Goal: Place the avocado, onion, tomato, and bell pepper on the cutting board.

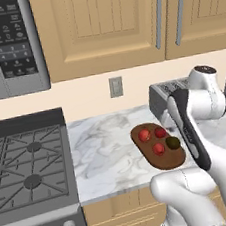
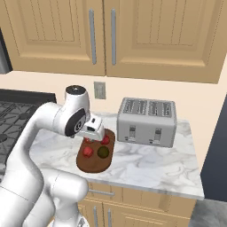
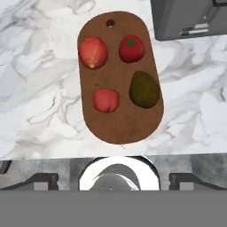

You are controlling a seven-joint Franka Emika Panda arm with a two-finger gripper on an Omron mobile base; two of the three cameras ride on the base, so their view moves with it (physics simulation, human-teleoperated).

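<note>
Though the arm partly hides the cutting board (image 2: 93,163), avocado (image 3: 144,89) lies there; fingers (image 3: 119,179) seemingly released.

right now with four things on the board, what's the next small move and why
Probably just lift the gripper clear and stop. The avocado, the tomato and two more red items all lie on the cutting board, apart from one another, and the open gripper holds nothing, so nothing seems left to place.

Matt brown wood on the cutting board (image 3: 119,124), pebbly skin on the avocado (image 3: 144,89), veined white marble on the worktop (image 3: 40,88), brushed metal toaster (image 2: 147,116) behind the board.
</note>
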